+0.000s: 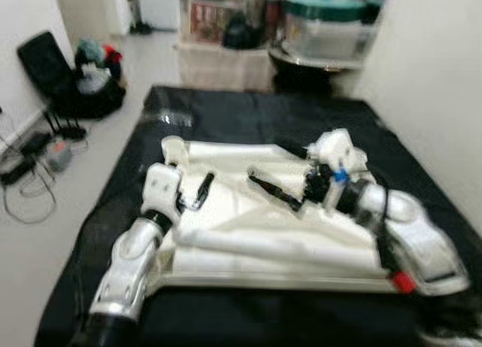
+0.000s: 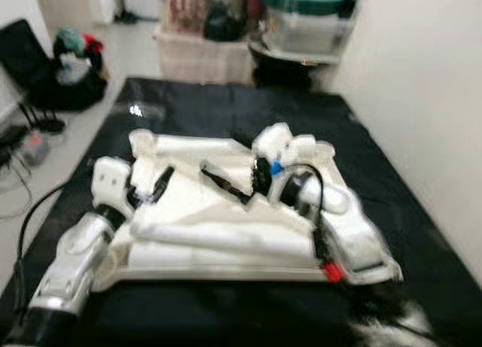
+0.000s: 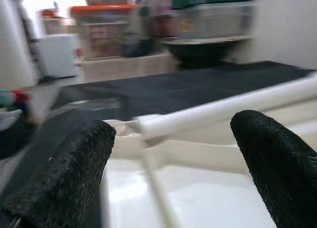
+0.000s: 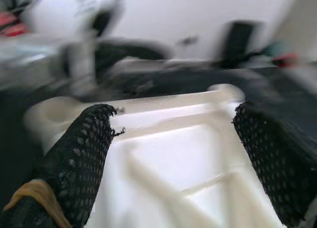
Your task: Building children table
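Note:
A white plastic children's table top (image 1: 226, 155) lies upside down on a black mat (image 1: 248, 114), ribs facing up. A white tube-shaped leg (image 1: 271, 245) rests across its near side. My left gripper (image 1: 197, 193) hovers open over the top's left part; in the left wrist view its fingers (image 3: 74, 168) are spread with a white tube (image 3: 223, 112) beyond them. My right gripper (image 1: 267, 161) is open over the middle of the top, pointing left. In the right wrist view its fingers (image 4: 81, 154) straddle the ribbed underside (image 4: 173, 154). Neither gripper holds anything.
Storage bins (image 1: 324, 23) and boxes stand behind the mat's far edge. A black bag (image 1: 68, 76) with toys and loose cables (image 1: 30, 159) lie on the floor to the left. A white wall (image 1: 444, 83) runs close along the right.

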Robot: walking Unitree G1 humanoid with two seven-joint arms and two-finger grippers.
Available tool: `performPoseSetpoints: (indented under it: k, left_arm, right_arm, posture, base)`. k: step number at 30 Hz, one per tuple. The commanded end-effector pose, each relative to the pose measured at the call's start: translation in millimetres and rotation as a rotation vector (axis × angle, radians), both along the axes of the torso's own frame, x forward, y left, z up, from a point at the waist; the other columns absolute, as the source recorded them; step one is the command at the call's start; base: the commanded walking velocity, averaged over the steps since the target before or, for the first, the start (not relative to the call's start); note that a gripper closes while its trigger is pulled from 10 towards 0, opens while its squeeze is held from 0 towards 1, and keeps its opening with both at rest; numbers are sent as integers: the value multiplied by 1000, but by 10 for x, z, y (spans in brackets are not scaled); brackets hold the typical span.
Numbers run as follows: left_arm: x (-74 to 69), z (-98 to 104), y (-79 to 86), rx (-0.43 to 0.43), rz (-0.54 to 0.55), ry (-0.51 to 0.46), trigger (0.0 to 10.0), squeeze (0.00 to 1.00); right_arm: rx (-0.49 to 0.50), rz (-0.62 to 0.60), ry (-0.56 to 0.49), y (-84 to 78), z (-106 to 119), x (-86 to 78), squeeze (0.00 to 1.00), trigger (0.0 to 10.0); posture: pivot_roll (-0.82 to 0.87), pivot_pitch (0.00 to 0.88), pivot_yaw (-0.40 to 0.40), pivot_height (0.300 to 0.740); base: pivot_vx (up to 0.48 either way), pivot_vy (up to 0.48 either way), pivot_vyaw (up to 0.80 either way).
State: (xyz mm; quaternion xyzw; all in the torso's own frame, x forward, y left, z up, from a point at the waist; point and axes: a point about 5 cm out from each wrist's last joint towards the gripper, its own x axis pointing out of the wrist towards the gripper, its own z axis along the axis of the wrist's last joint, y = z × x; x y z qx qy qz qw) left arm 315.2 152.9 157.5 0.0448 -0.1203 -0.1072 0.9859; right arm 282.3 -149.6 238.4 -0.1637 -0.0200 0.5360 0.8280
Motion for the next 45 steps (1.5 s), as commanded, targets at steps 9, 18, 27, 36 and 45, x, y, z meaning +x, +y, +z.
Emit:
performPoseSetpoints:
  k: [9, 18, 27, 36, 45]
  left_arm:
    - [-10, -22, -16, 16, 3, 2, 10000, 0]
    - [15, -3, -75, 14, -11, -7, 10000, 0]
    - [8, -43, -61, 16, -1, 1, 10000, 0]
    - [13, -44, -81, 17, -12, 1, 10000, 0]
    - [24, -45, -91, 26, -21, 4, 10000, 0]
  right_arm:
    - [-115, 123, 247, 48, -453, 2, 0, 10000]
    - [-203, 36, 344, -59, -681, 304, 0, 10000]
    - [-368, -35, 390, -334, -899, 392, 0, 10000]
    - [-467, 9, 442, -402, -1099, 316, 0, 10000]
    - [-480, -223, 389, -481, -1251, 472, 0, 0]
  posture:
    - [71, 0, -107, 740]
    - [87, 0, -119, 740]
    - [90, 0, -129, 740]
    - [85, 0, -123, 740]
    - [76, 0, -113, 740]
  base:
    - [0, 0, 0]
    - [0, 0, 0]
    - [0, 0, 0]
    - [0, 0, 0]
    - [0, 0, 0]
